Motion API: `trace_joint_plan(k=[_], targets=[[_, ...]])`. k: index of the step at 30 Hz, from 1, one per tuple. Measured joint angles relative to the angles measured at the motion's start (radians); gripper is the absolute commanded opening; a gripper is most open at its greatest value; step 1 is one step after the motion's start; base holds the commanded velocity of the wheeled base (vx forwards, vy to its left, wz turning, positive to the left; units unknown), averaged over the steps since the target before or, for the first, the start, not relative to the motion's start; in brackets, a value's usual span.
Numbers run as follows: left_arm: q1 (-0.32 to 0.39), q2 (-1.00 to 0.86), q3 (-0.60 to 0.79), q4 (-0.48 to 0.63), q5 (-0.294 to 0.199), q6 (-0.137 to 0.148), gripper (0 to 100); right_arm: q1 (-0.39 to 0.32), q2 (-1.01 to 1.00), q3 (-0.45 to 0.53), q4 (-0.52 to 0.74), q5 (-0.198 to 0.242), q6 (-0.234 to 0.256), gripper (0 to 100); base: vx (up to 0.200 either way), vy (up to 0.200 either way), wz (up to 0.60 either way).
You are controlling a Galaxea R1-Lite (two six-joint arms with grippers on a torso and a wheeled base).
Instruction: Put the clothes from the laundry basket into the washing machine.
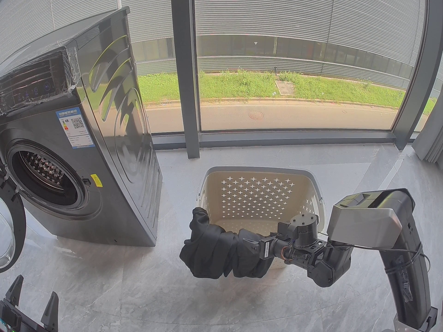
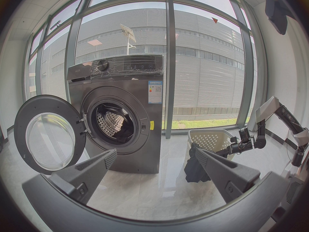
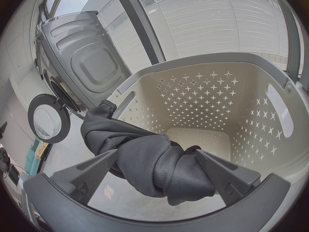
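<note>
A dark grey garment [image 1: 217, 250] hangs bunched over the near left rim of the cream laundry basket [image 1: 258, 194], with my right gripper [image 1: 251, 250] open around it. In the right wrist view the garment [image 3: 151, 165] lies between the open fingers [image 3: 222, 174], above the basket [image 3: 206, 113], whose inside looks bare. The grey washing machine [image 1: 78, 130] stands to the left with its door [image 2: 48, 136] swung open and its drum [image 2: 111, 124] visible. My left gripper [image 2: 154, 165] hangs open and low at the near left, facing the machine, also seen as the left gripper [image 1: 32, 305].
Tall windows and a dark pillar [image 1: 184, 65] stand behind the basket. A pale marble floor [image 1: 138, 282] spreads between the machine and the basket. Something dark lies inside the drum [image 2: 124, 134].
</note>
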Motion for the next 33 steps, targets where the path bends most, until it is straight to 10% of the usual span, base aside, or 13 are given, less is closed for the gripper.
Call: trace_joint_plan(k=[6, 7, 33], targets=[[0.000, 0.000, 0.000, 0.000, 0.000, 0.000, 100, -0.003, 0.016, -0.009, -0.002, 0.000, -0.016, 100, 0.000, 0.000, 0.00], [0.000, 0.000, 0.000, 0.000, 0.000, 0.000, 100, -0.003, 0.018, -0.011, -0.003, 0.000, -0.016, 0, 0.000, 0.000, 0.00], [0.000, 0.000, 0.000, 0.000, 0.001, -0.002, 100, -0.011, 0.011, 0.019, -0.117, 0.002, -0.017, 0, 0.000, 0.000, 0.00]])
